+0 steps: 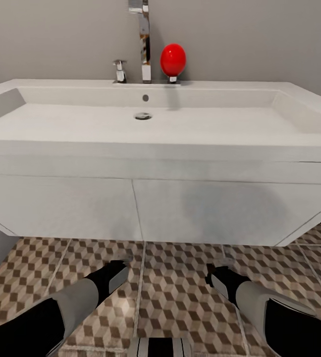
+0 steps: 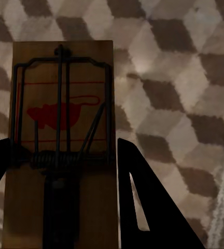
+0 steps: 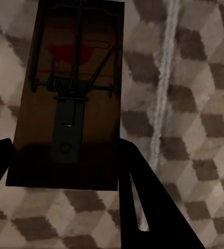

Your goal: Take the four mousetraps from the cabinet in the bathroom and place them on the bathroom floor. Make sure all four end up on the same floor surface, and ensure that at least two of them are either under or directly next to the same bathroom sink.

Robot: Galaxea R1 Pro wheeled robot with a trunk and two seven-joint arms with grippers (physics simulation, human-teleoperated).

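Under sink (image 1: 145, 144), both arms low over tiled floor (image 1: 180, 297). Left tool (image 2: 65, 171) clamps mousetrap (image 2: 63, 145); right tool (image 3: 65, 166) clamps another mousetrap (image 3: 73, 93). Placing step probably; next lower, let go flat beside vanity.

A plain grey wall (image 1: 259, 39) closes the room ahead of the left claw (image 1: 117, 269) and the right claw (image 1: 216, 275). Against it, above and beyond both claws, hangs a glossy white bathroom sink (image 1: 56, 144) with a round drain (image 1: 142, 116), a tall chrome tap (image 1: 144, 44) and a small chrome handle (image 1: 120, 71). A red egg-shaped object (image 1: 173, 59), possibly a soap dispenser, stands on the ledge. The white flat-panelled vanity front (image 1: 56, 208) carries a faint grey shadow beyond the right claw. Beneath both claws spreads the bathroom floor (image 1: 175, 297), with cube-patterned brown, beige and white tiles. A pale grout line (image 3: 164, 78) runs beside the right claw.
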